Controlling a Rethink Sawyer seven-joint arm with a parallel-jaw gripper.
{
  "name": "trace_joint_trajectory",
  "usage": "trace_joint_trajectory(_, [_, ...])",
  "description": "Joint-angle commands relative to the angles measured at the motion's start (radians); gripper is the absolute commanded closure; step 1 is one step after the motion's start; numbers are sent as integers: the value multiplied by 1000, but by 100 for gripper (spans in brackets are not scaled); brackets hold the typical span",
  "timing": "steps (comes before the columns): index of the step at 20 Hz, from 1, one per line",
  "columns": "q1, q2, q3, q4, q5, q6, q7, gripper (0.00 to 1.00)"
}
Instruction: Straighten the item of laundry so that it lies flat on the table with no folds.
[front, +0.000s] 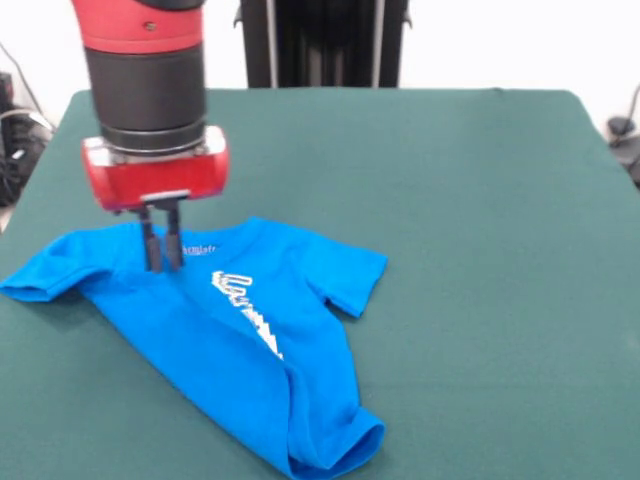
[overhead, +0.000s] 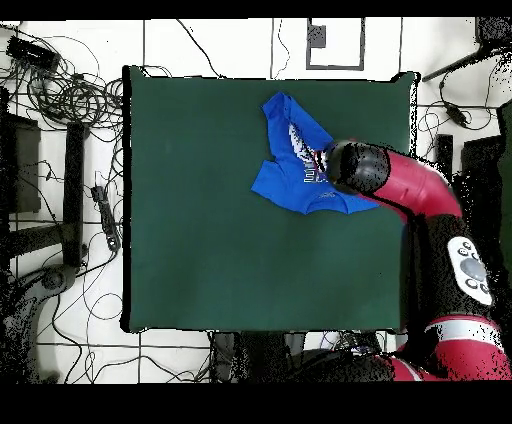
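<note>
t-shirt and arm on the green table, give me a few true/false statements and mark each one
1. The blue T-shirt lies fully flat with no folds. False: its body is folded over along a lengthwise crease, so the white print shows only in part.
2. The gripper is down at the shirt near its collar. True: the jaws stand close together at the fabric there.
3. The shirt lies in the middle of the table. False: in the overhead view it sits toward one edge, and most of the green surface has nothing on it.
4. One sleeve is spread out to the side on the table. True.
5. The shirt is red. False: it is bright blue; the arm is what is red.
</note>
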Motion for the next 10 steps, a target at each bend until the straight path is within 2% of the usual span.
trace_joint_trajectory(1, [17,114,80,-178,35,191,79,100])
trace_joint_trajectory(4, [20,144,78,-266,30,246,75,100])
trace_joint_trajectory(10, [26,238,93,-518,11,405,22,100])
